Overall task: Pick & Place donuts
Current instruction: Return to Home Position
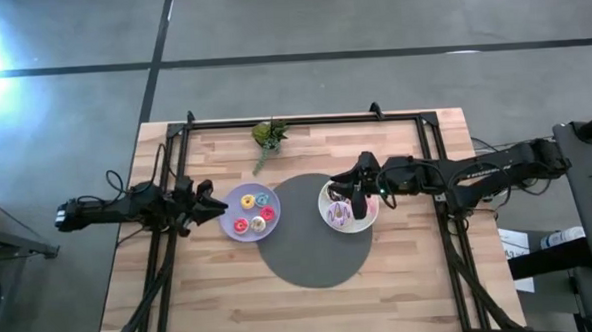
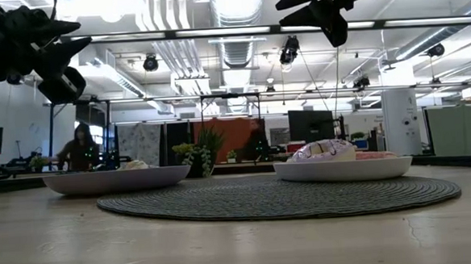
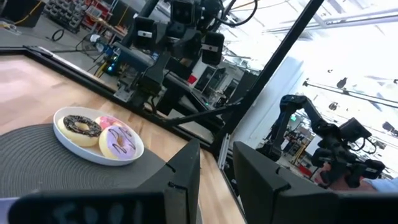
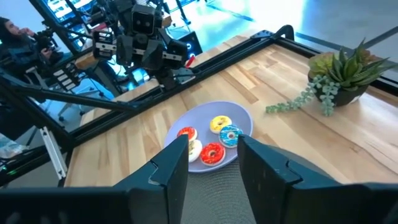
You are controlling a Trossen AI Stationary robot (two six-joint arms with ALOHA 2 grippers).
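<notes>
Since five small donuts [image 4: 212,153] are seen lying flat on the purple plate [image 4: 244,116] and three larger donuts [image 3: 81,126] on the white plate [image 3: 84,151], only withdrawal is judged to be left. The purple plate is found just at 3 o'clock of the left gripper [image 1: 216,206], parted and empty. The right gripper [image 1: 345,194], also parted and empty, is hung over the white plate's 12 o'clock half.

- Wooden table [image 1: 401,282] — pale planks, black frame along its edges.
- Round dark mat [image 1: 305,256] — at centre.
- Small green plant [image 1: 269,135] — behind the mat.
- Lavender plate [image 1: 234,230], white plate [image 1: 368,221] — at the mat's left and right rims.
</notes>
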